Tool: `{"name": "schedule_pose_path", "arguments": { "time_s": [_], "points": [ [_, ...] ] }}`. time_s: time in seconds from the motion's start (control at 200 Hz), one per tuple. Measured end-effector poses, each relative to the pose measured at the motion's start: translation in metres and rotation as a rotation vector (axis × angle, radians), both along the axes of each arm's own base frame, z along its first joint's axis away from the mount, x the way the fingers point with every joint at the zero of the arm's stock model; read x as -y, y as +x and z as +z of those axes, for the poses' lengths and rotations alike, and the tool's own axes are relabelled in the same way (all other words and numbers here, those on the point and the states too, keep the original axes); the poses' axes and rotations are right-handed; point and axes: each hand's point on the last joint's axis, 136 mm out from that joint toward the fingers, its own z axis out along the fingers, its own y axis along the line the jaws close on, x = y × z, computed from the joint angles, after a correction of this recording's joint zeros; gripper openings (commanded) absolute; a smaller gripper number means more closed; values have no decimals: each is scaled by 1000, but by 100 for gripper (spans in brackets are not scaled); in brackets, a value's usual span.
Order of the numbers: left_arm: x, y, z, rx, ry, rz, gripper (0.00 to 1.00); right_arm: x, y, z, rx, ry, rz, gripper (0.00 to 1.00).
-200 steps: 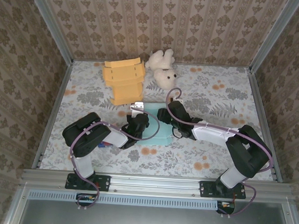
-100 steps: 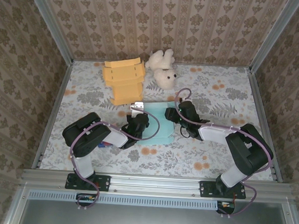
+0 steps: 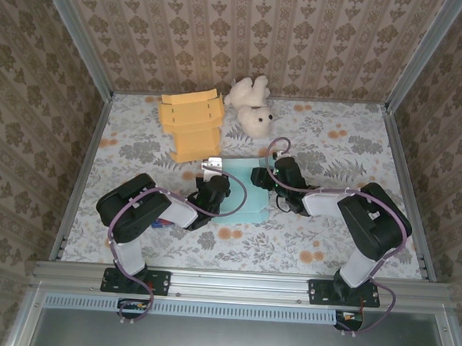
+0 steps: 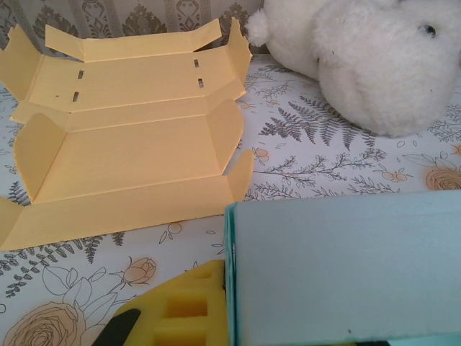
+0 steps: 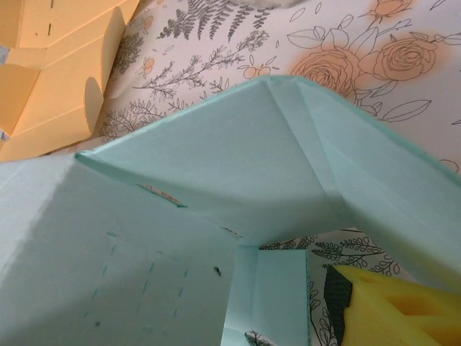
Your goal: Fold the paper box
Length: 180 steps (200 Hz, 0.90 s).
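A flower-printed table [image 3: 358,149], fenced in by patterned walls [image 3: 247,33] on three sides, carries everything. The left arm [image 3: 139,206] lies low, folded back at the elbow, with its forearm reaching right toward the middle. The right arm [image 3: 362,216] is bent the same way, its forearm stretched left along the table. At the far left an orange paper box [image 3: 191,123] lies opened flat, its side flaps curling up and small slots cut in its far panel. The teal paper box [image 3: 243,201] sits near the middle of the table between the two arms, half formed. The right wrist view looks into it, where its panels rise and lean together over a creased corner, with a small flap at the bottom. A white stuffed toy [image 3: 252,108] rests by the far wall, just right of the orange paper box. The left tool [image 3: 213,189] meets the teal paper box at its left edge and is clamped on an upright panel. One yellow pad [image 4: 180,317] presses that panel's side. The right tool [image 3: 264,177] is at the box's far right corner with its jaws apart. One yellow finger [image 5: 396,306] stands just beside the small flap.
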Motion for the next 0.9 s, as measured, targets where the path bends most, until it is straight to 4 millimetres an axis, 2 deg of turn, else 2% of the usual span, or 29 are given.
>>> {"name": "schedule_pose_path", "arguments": {
  "time_s": [0.19,0.33,0.455,0.69,0.765,0.9],
  "points": [
    [1,0,0,-1,-2,-6,0,-16,-4,6,24,28,52,68],
    [3,0,0,-1,-6,-11,0,-35,-15,8,29,39,105,68],
    [3,0,0,-3,-10,-15,0,-43,-20,8,26,43,126,68],
    [4,0,0,-4,-11,-19,0,-42,-25,11,24,44,130,68],
    [5,0,0,-5,-12,-21,0,-37,-34,18,21,33,134,68],
    [4,3,1,-10,-19,-29,0,-29,-48,45,45,-2,135,68]
  ]
}}
